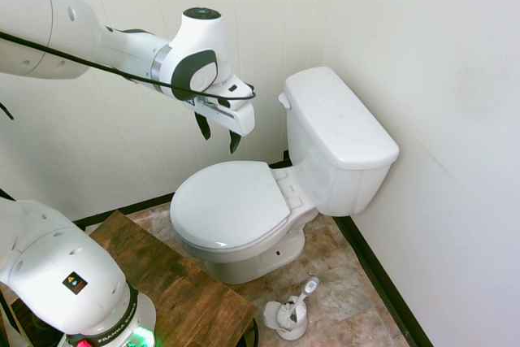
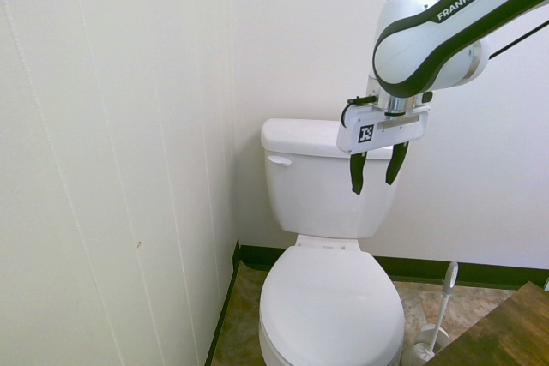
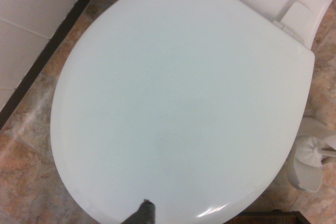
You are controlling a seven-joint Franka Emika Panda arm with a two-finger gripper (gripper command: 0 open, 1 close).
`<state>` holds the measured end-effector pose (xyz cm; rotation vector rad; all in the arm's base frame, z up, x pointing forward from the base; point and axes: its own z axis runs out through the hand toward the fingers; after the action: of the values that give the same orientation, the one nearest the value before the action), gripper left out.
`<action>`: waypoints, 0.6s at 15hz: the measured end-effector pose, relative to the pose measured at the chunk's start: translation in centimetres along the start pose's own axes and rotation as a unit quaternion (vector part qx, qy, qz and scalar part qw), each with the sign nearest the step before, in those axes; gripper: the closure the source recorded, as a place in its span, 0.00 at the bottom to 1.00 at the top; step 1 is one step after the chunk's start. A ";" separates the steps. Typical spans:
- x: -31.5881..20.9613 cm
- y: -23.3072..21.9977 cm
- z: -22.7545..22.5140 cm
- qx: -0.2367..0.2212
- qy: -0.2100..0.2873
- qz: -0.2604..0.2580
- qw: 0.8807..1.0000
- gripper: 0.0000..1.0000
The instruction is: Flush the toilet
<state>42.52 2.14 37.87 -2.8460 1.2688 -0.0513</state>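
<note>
- My tool [image 1: 218, 134] hangs in the air above the toilet's closed lid [image 1: 231, 205], its two dark fingers spread wide and pointing down, with nothing between them.
- The toilet [image 2: 330, 182] stands in the corner where the panelled wall [image 1: 203, 54] and the plain wall [image 1: 455, 119] meet, its tank [image 1: 337, 123] near the plain wall, with a flat cover on top.
- I see the small white flush lever [image 2: 280, 160] high on the tank, at the end nearer the panelled wall; my tool is apart from it.
- In my wrist view the rounded lid fills most of the picture, down flat over the bowl.
- A white toilet brush [image 1: 305, 291] leans in its small holder [image 1: 291, 321] on the patterned floor [image 1: 349, 278], beside the toilet.
- The brown wooden surface [image 1: 175, 286] is near the front of the bowl.
- Dark trim [image 1: 382, 282] runs along the foot of the walls.
</note>
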 end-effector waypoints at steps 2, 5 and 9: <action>0.0 -0.2 0.1 -0.001 0.000 -0.002 1.000 0.00; 0.1 -2.5 -0.5 0.014 0.014 0.006 1.000 0.00; 1.4 -8.6 -0.2 0.037 0.055 0.045 0.997 0.00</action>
<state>49.79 6.83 38.37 -2.7551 1.3833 -0.2501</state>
